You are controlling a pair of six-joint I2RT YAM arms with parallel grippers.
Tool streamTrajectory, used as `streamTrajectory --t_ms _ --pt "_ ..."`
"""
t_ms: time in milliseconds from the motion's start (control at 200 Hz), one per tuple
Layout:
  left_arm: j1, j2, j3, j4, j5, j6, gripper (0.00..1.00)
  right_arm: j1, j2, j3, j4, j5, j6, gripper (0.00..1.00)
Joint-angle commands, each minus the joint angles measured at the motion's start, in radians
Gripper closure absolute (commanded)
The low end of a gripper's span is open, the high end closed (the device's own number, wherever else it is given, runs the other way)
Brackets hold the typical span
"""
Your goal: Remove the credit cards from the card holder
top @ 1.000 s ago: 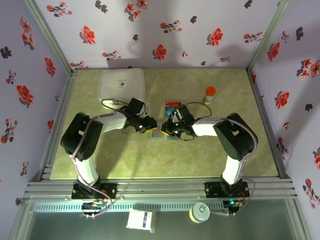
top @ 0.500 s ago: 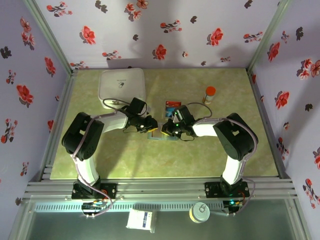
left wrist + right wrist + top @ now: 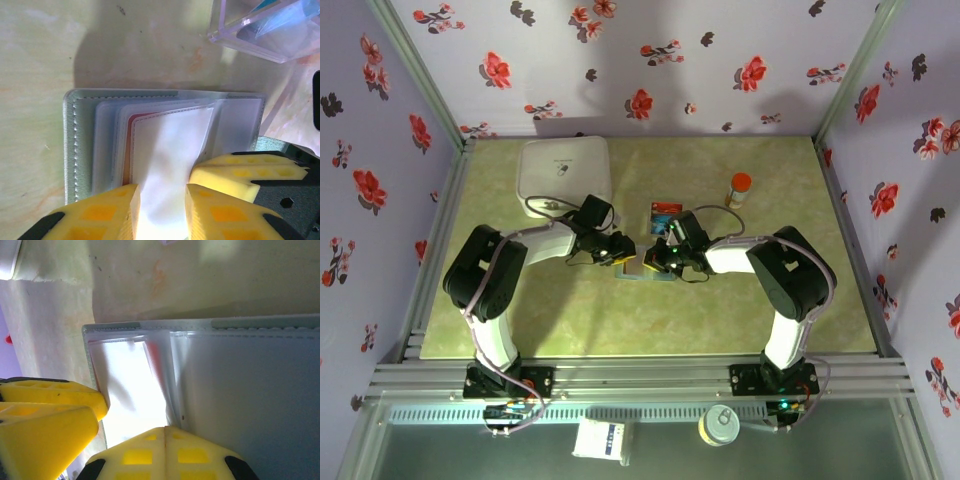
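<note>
The card holder [image 3: 79, 145] lies open on the tabletop. The left end effector [image 3: 162, 189] hangs narrowly parted over the holder's pale sleeve. The right end effector [image 3: 165, 434], pads together, sits over the holder's middle. It should pin the holder while the red-orange card [image 3: 128, 150] slides out flat.

A pale green mottled tabletop [image 3: 770, 300] is seen. On it are laid a big white rounded square box [image 3: 565, 168] far left, a small orange-capped bottle [image 3: 739, 189] far right, a clear plastic tray [image 3: 665, 216] mid-table and, just nearer, a grey-blue card holder [image 3: 642, 270].
</note>
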Motion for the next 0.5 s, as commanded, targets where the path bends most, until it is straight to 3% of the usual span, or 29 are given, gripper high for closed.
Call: streamTrajectory --t_ms 0,495 --pt "-0.006 -0.026 0.023 -0.037 -0.022 0.018 0.68 -0.008 0.021 -0.033 -0.018 0.020 0.001 0.97" --pt "-0.010 -0.017 0.036 -0.071 -0.053 0.010 0.61 -0.041 0.042 -0.089 0.121 -0.041 0.058 1.00"
